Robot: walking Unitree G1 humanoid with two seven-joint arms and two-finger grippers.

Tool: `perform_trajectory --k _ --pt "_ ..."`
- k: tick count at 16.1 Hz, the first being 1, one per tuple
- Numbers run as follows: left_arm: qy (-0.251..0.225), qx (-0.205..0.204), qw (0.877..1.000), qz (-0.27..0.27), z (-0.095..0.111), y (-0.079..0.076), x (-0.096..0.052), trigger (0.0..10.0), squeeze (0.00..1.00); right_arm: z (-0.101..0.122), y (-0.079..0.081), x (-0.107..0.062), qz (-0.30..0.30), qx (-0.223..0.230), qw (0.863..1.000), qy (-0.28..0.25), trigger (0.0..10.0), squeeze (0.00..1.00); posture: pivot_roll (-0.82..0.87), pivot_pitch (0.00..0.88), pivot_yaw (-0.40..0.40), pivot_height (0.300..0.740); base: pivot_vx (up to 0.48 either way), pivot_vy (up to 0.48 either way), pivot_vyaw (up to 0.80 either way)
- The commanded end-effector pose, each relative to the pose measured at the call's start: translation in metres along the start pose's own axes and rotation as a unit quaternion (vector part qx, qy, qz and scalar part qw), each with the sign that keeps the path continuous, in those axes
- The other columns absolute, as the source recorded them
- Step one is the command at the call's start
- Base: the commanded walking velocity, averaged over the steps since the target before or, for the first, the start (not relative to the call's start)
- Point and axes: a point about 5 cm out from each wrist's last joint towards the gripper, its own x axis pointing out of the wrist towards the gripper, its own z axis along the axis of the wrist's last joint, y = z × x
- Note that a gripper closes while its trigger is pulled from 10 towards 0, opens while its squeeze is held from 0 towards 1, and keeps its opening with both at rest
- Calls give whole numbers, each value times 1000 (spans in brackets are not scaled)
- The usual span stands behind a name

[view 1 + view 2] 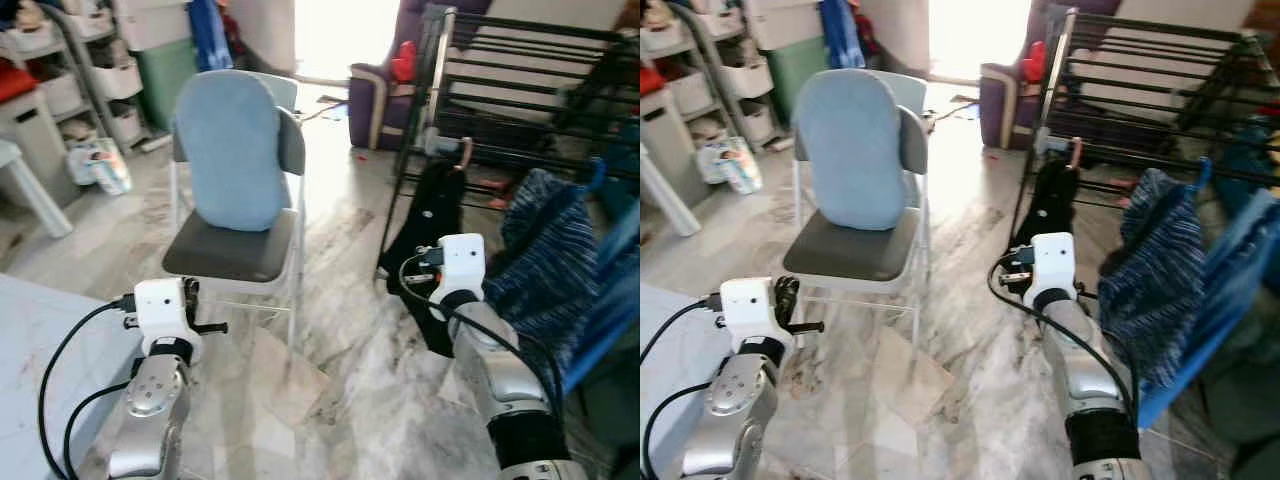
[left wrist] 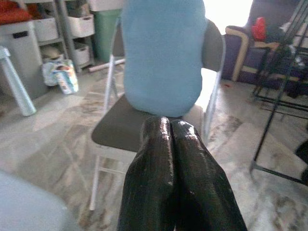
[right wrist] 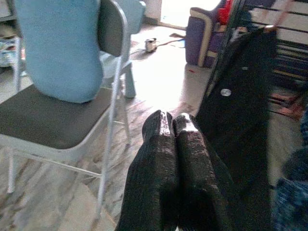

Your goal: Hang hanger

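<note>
From the head views: both arms raised and empty-handed, right gripper point(image 1: 432, 262) just short of the black garment point(image 1: 432, 222) hanging by a pinkish hanger hook point(image 1: 466, 153) on the dark rack point(image 1: 520, 60), left gripper point(image 1: 205, 327) before the folding chair point(image 1: 235, 255).

From the wrist views: fingers point(image 2: 166, 163) pressed together on both, nothing held, garment just ahead and to one side of the right pair point(image 3: 175, 159). Judged as hanging done or nearly so, next calling for a check that the hook sits firm; no legible writing anywhere.

floor point(image 1: 340, 330): marbled tile | folding chair point(image 1: 235, 250), blue cushion point(image 1: 230, 150) | purple sofa point(image 1: 375, 100) | bright doorway point(image 1: 345, 35)
</note>
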Motion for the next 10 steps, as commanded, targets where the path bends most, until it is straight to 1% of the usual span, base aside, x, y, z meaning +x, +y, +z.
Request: perform_trajectory --k 1,2,3,4,7,8,10 --pt "-17 11 1000 -8 7 -2 5 10000 0 0 1 0 0 -2 1000 -4 10000 0 -44 0 -26 740 0 0 0" --pt "-24 21 999 -14 11 -3 7 10000 0 0 0 -1 -1 0 1000 -8 10000 0 -46 0 -14 740 0 0 0" --pt "-28 14 999 -28 13 -3 8 10000 0 1 -3 -3 -9 -6 1000 -20 10000 0 -50 0 3 740 0 0 0" --pt "-27 6 999 -35 12 -3 7 10000 0 0 -6 -4 -16 -1 1000 -20 10000 0 -51 0 6 740 0 0 0" --pt "-17 -8 999 -36 7 -2 7 10000 0 -2 -11 -5 -30 0 999 -18 10000 0 -62 0 13 740 0 0 0" --pt "-18 -15 999 -41 6 -7 9 10000 0 0 -13 -4 -36 0 999 -22 10000 0 -67 0 15 740 0 0 0" --pt "-19 -29 997 -62 6 -12 9 10000 0 1 -13 -2 -41 4 999 -20 10000 0 -70 0 19 740 0 0 0"
